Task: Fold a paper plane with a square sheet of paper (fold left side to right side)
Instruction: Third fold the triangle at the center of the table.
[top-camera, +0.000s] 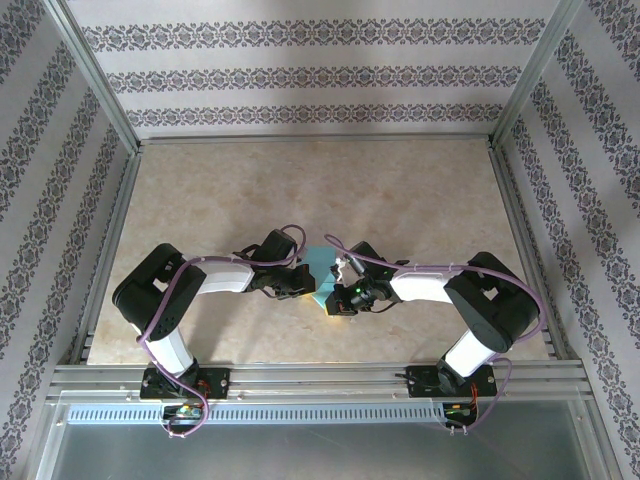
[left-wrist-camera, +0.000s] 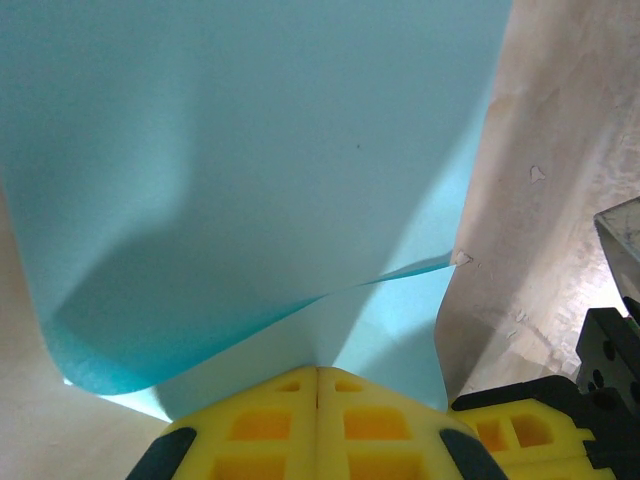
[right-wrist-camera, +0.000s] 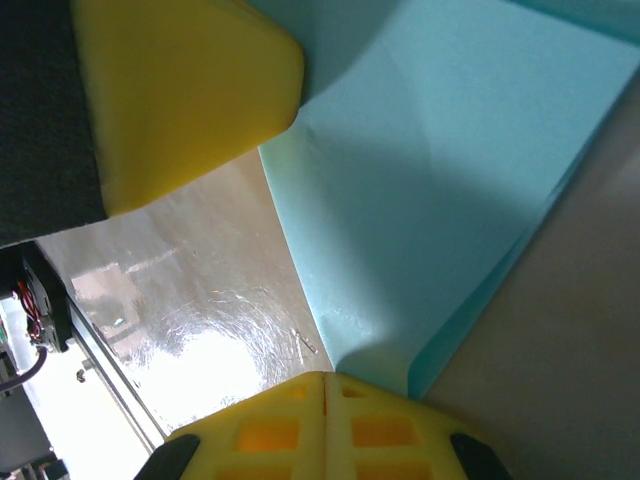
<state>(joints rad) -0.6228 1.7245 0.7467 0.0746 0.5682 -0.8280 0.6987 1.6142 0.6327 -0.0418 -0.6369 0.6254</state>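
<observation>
Left hand (left-wrist-camera: 318, 374) pinching sheet (left-wrist-camera: 250, 150) edge, right hand (right-wrist-camera: 325, 380) likewise

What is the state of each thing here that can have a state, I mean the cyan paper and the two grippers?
square sheet of paper: pinched by both grippers, bent over itself in a soft curve, not pressed flat.
left gripper: shut, fingers together on the paper's edge.
right gripper: shut, fingers together on the paper.
</observation>
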